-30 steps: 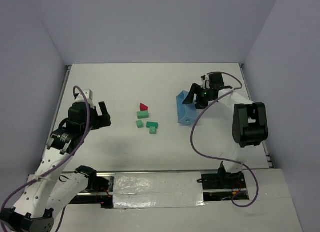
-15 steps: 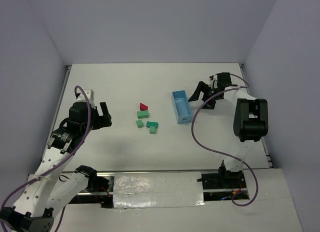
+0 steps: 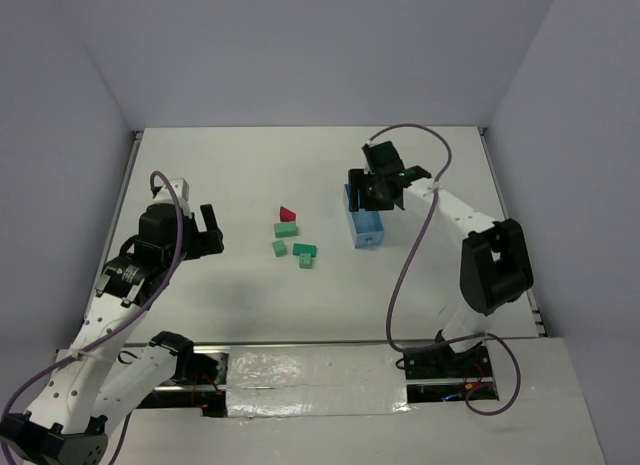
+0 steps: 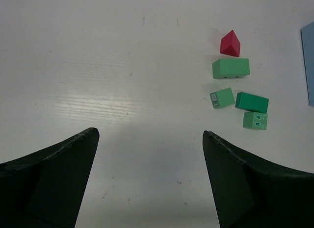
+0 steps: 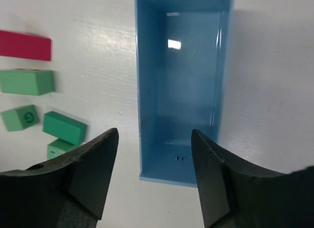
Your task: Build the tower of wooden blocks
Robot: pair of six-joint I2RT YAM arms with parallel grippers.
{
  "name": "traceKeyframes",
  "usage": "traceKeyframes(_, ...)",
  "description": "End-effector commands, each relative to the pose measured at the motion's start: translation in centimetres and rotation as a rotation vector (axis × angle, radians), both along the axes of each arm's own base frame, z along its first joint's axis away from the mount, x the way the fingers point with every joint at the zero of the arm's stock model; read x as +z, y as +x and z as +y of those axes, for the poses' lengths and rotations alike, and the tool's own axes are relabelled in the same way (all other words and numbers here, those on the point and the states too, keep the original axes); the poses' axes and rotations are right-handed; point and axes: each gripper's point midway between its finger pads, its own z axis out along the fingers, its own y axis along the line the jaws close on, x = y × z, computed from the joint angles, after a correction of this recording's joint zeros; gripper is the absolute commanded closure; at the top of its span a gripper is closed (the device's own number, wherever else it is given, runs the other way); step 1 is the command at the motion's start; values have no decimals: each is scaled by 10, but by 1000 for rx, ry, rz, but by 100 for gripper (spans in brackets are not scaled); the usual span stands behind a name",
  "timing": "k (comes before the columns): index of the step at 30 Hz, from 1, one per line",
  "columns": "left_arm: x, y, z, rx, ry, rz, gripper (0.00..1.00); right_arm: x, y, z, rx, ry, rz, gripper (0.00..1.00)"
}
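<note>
The left pincer [image 4: 149, 135] stood fully open and empty near the desk's [image 3: 230, 165] left edge, facing the blocks, probably staged for a first pick. At mid-desk, four small green wooden blocks [image 4: 230, 68] and the red triangular wooden roof block [image 4: 230, 43] lay unstacked. The right pincer [image 5: 154, 131] hovered over the light-blue oblong tray [image 5: 139, 90], jaws apart and holding nothing. The desk was white; plain grey walls [image 3: 300, 55] enclosed it.
</note>
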Motion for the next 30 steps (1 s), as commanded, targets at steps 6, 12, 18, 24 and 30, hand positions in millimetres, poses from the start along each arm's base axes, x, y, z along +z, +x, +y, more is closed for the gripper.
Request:
traceKeyframes(6, 7, 6, -5, -19, -5, -35, 0, -42, 6, 19, 17, -197, 67, 44)
traceKeyframes(12, 9, 5, -5, -20, -9, -40, 0, -63, 11, 10, 10, -281, 101, 88)
traceKeyframes(18, 9, 5, -6, -24, -8, -40, 0, -58, 24, -44, -50, -333, 109, 92)
traceKeyframes(24, 11, 3, -7, -30, -11, -55, 0, -48, 41, -123, -114, -318, 94, 91)
traceKeyframes(30, 10, 4, -10, -48, -11, -49, 0, -55, 60, -152, -80, -309, 118, 92)
